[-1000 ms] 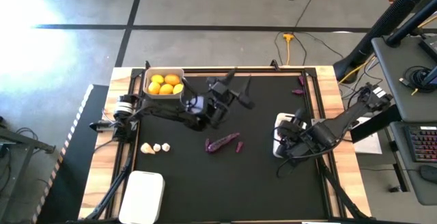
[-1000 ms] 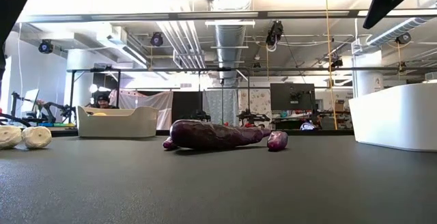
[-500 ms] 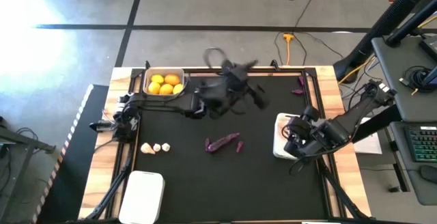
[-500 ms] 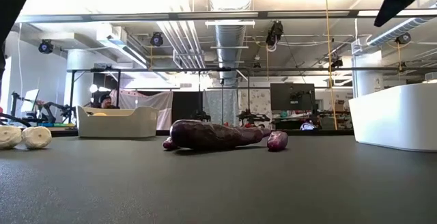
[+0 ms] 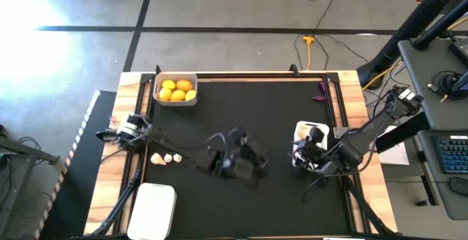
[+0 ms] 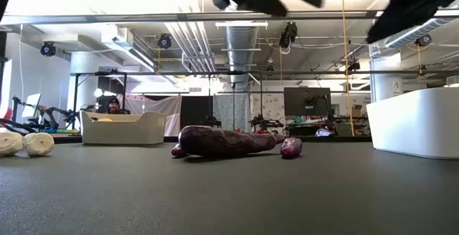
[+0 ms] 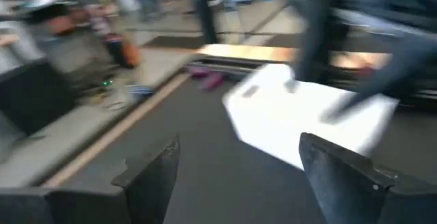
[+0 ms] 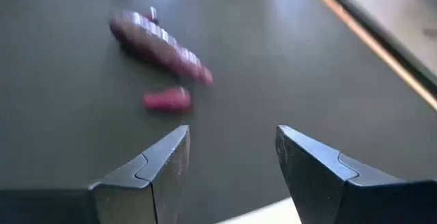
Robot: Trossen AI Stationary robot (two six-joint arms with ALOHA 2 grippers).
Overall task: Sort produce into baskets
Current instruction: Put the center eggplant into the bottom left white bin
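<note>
The left gripper (image 5: pixel 245 163) hung above the middle of the black table (image 5: pixel 278 112), its fingers spread apart with nothing between them — in its own wrist view the gap showed the mat and a white basket (image 7: pixel 307 118) farther off. The right gripper (image 5: pixel 307 152) sat over the table's right side, right at that white basket (image 5: pixel 306 134), jaws parted and empty too. Ahead of it lay the large eggplant (image 8: pixel 160 43) and, just beside it but apart, a tiny eggplant (image 8: pixel 167 100); in the low view both rested flat on the mat, the large eggplant (image 6: pixel 222 142) with the tiny one (image 6: pixel 290 147) near its tip. A basket of citrus fruits (image 5: pixel 178 90) stood at the far left corner. Three garlic bulbs (image 5: pixel 167 158) lay near the left edge, and a third basket (image 5: pixel 152 207) stood at the near left — another small purple piece (image 5: pixel 320 94) lay by the far right edge
</note>
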